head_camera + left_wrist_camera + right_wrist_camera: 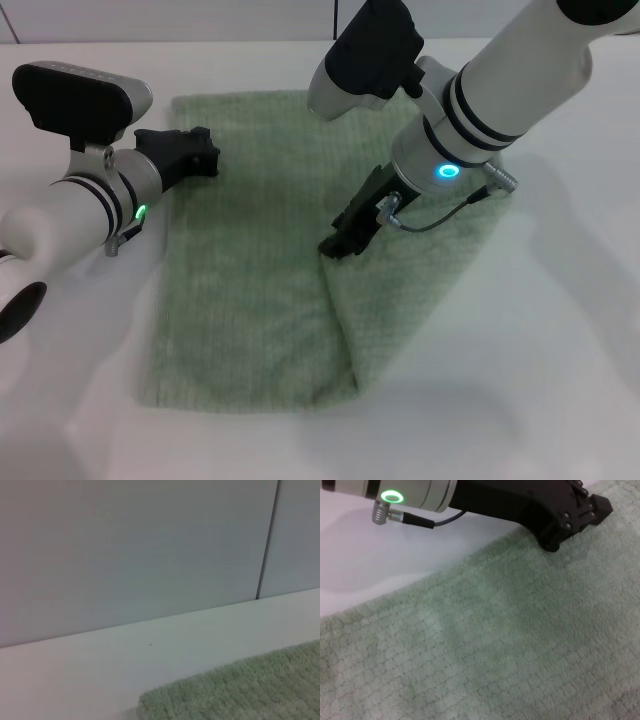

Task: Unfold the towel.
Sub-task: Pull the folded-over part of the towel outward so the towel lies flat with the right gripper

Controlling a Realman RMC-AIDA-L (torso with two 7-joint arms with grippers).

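The towel (pixel 260 290) lies flat on the white desk (pixel 560 380), still folded: its right part is doubled, with a folded edge running from the towel's middle down to its near hem.

The head view shows both arms. The right arm reaches in from the far right, slanting down over the towel, a blue ring lit on its wrist and a cable looping beside it. The right gripper (pixel 345 236) has its tips down at the top of that fold edge, near the towel's centre; how far they are closed, and whether they actually pinch the towel, cannot be told. The left arm comes in from the left, held low and nearly level, and the left gripper (pixel 190 152) sits at the towel's far left edge, touching or just above it; it is closed.

The left wrist view shows a corner of the towel (pixel 235 692) on the desk, with a grey wall (pixel 130 550) behind.

The right wrist view shows the ribbed weave of the towel (pixel 485 650) close up, and a dark gripper (pixel 575 517) resting on it.
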